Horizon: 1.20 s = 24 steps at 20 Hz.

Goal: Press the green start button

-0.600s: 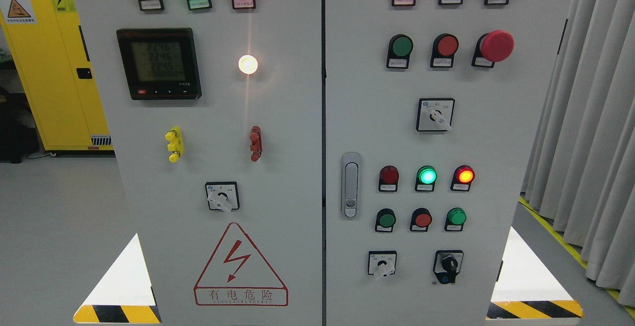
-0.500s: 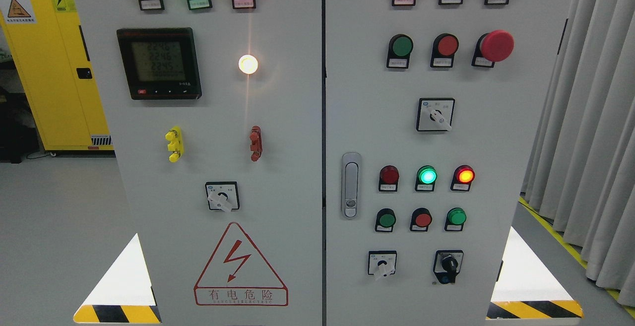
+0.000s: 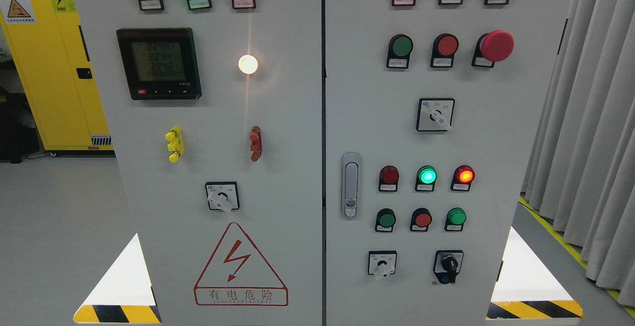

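Grey electrical control cabinet, two doors, fills the frame centre. Yellow safety cabinet, upper left. Grey curtain, right edge. Digital meter, upper left door. High-voltage warning triangle, lower left door. Door latch handle, centre right. Red mushroom stop button, upper right. Green push buttons on the right door: one upper, beside a red button; two lower, at and; label print too small to tell which is start. Lit green lamp above them. Key switch, lower right. No hand shows; hand state cannot be told.
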Tool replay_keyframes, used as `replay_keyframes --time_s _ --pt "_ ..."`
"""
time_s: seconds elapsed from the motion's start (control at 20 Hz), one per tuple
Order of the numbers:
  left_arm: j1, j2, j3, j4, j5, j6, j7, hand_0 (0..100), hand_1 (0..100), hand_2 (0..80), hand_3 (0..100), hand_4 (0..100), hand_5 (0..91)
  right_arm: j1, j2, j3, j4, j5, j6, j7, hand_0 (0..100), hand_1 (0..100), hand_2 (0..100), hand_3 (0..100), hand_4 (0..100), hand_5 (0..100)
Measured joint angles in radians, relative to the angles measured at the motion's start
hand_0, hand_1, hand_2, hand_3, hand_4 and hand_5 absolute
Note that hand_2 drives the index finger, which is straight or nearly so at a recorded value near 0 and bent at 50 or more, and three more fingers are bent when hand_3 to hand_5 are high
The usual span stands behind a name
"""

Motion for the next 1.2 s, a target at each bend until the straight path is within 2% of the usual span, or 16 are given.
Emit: replay_keyframes --time_s 0.25,0.4,0.55,0.6,0.65,0.7,0.75,0.8,0.9,1.0,1.2 --pt "0.0 -0.003 0.0 0.0 0.0 0.0 0.0 12 56 0.0 0 0 0.0 0.049 0.029 -0.005 -0.129 0.007 -0.009 0.002 17 36 0 0 0 0" --pt "0.0 -0.014 0.0 0.0 0.0 0.0 -0.001 12 56 0.0 0 0 0.0 0.085 0.046 0.005 -0.222 0.011 -0.06 0.003 16 38 0 0 0 0" --pt "0.0 -0.024 0.0 0.0 0.0 0.0 -0.001 12 56 0.0 0 0 0.0 0.12 0.05 0.019 -0.321 0.014 -0.156 0.004 15 39 0 2 3 0" --pt "0.0 -0.026 0.0 0.0 0.0 0.0 -0.001 12 56 0.0 0 0 0.0 0.131 0.051 0.024 -0.352 0.014 -0.195 0.003 15 39 0 4 8 0" --pt "0.0 -0.029 0.0 0.0 0.0 0.0 -0.001 12 56 0.0 0 0 0.0 0.141 0.052 0.027 -0.382 0.015 -0.232 0.003 14 41 0 8 17 0" --pt "0.0 -0.031 0.0 0.0 0.0 0.0 -0.001 12 56 0.0 0 0 0.0 0.152 0.053 0.031 -0.412 0.015 -0.272 0.001 14 42 0 14 22 3" --pt "0.0 -0.033 0.0 0.0 0.0 0.0 -0.001 12 56 0.0 0 0 0.0 0.159 0.055 0.034 -0.438 0.016 -0.306 -0.001 14 42 0 15 23 4" --pt "0.0 -0.035 0.0 0.0 0.0 0.0 -0.001 12 56 0.0 0 0 0.0 0.167 0.057 0.036 -0.468 0.016 -0.348 -0.005 13 43 0 24 29 14" --pt "0.0 -0.038 0.0 0.0 0.0 0.0 -0.001 12 56 0.0 0 0 0.0 0.179 0.064 0.041 -0.525 0.017 -0.412 -0.006 13 44 0 30 34 21" --pt "0.0 -0.043 0.0 0.0 0.0 0.0 -0.002 12 56 0.0 0 0 0.0 0.189 0.064 0.045 -0.577 0.019 -0.468 -0.008 14 45 0 35 38 27" --pt "0.0 -0.061 0.0 0.0 0.0 0.0 -0.004 12 56 0.0 0 0 0.0 0.201 0.062 0.048 -0.681 0.036 -0.541 -0.008 16 46 0 38 42 32"
